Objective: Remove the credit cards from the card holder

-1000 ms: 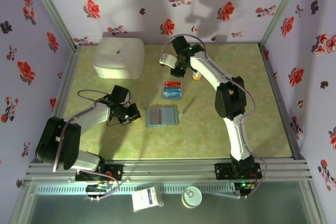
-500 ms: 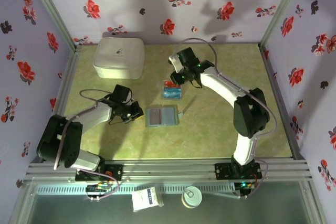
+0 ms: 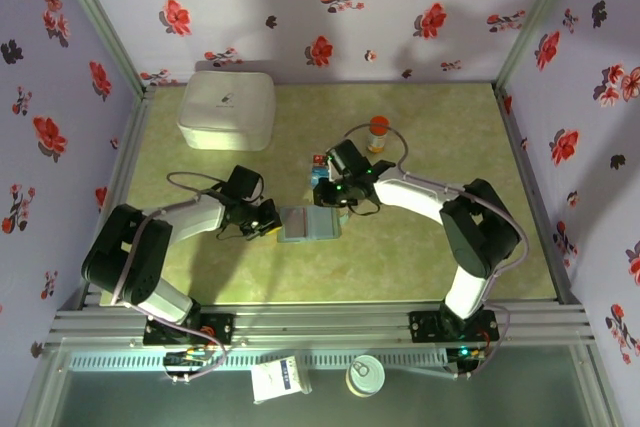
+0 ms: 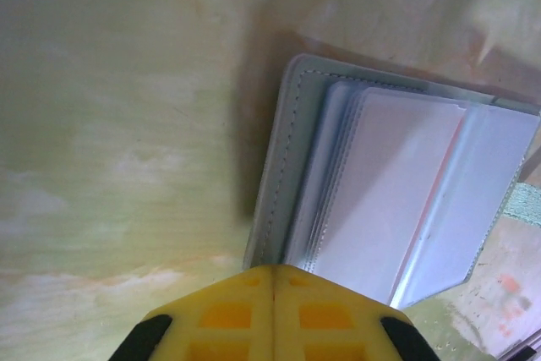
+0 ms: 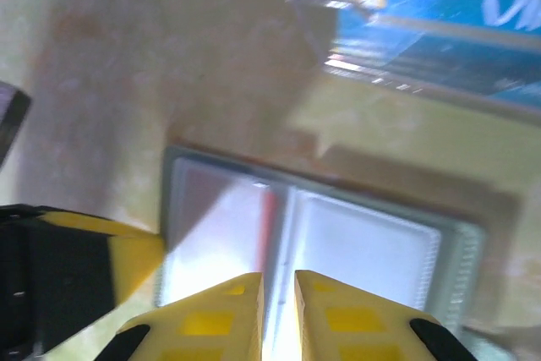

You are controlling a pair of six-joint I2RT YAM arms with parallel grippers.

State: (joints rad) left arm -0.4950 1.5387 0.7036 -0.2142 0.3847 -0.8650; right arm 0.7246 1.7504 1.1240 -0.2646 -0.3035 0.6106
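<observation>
We risk dragging the card holder: left gripper, shut and empty, only nudges its left edge; right gripper slit-open, empty.

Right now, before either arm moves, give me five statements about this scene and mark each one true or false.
1. The card holder lies open on the table. True.
2. The left tool is shut beside the holder's left edge. True.
3. The blue card sits inside the holder. False: it lies on the table beyond the holder.
4. The white box stands at the near right corner. False: it is at the far left corner.
5. The right tool grips a card. False: nothing is between its fingers, and it hovers over the holder.
</observation>
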